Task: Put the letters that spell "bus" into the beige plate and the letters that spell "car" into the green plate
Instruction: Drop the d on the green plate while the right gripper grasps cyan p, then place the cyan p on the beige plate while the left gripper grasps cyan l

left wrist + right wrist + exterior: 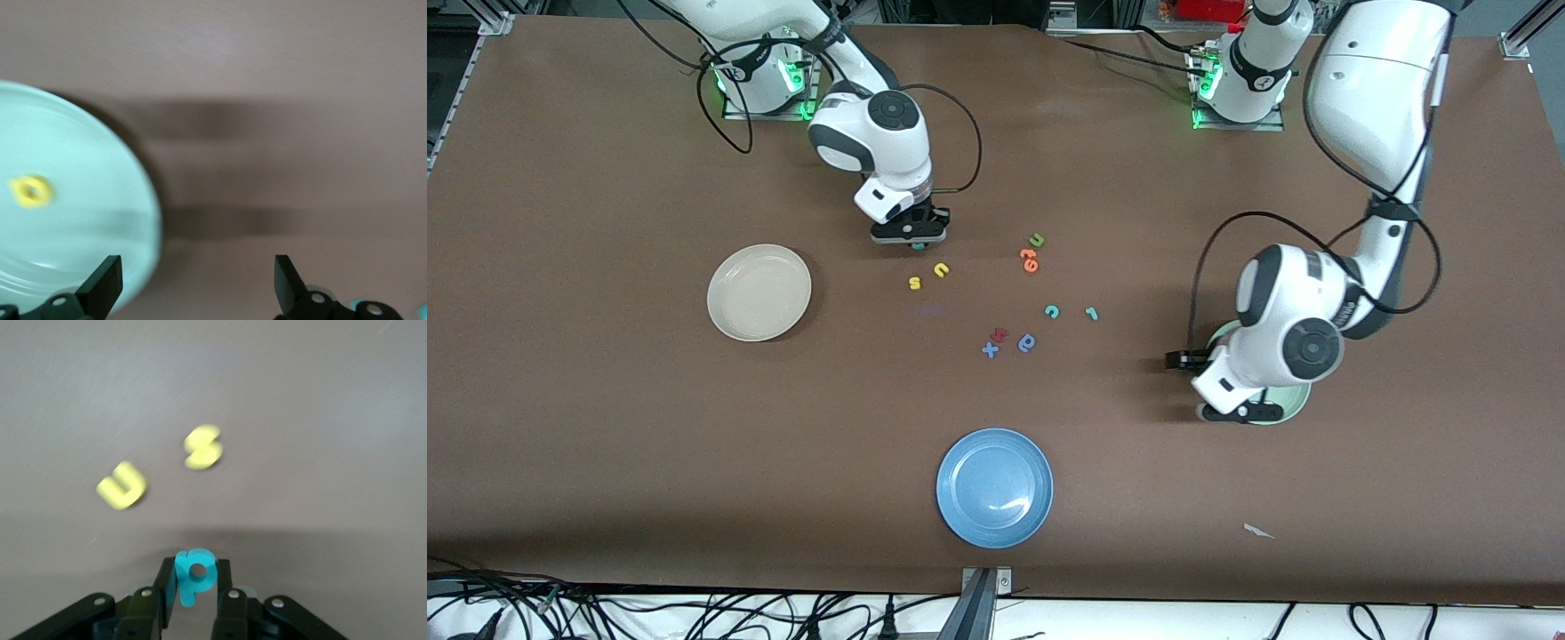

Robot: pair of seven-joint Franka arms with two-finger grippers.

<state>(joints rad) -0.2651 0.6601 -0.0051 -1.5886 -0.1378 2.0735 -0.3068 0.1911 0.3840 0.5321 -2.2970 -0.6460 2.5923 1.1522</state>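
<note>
Holding 1 yellow letter [31, 191], green plate [80, 200], left jaws apart, right jaws gripping teal "b" [195, 575], beige plate [759, 292]

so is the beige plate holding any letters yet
No, the beige plate is bare in the front view, while the yellow "s" and yellow "u" lie on the table beside it.

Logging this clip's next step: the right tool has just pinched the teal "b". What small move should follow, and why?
Probably lift it and carry it toward the beige plate. The right tool is shut on the teal "b", low over the table, and that plate holds no letters yet. The left tool is open by the green plate, which holds the yellow "a".
</note>
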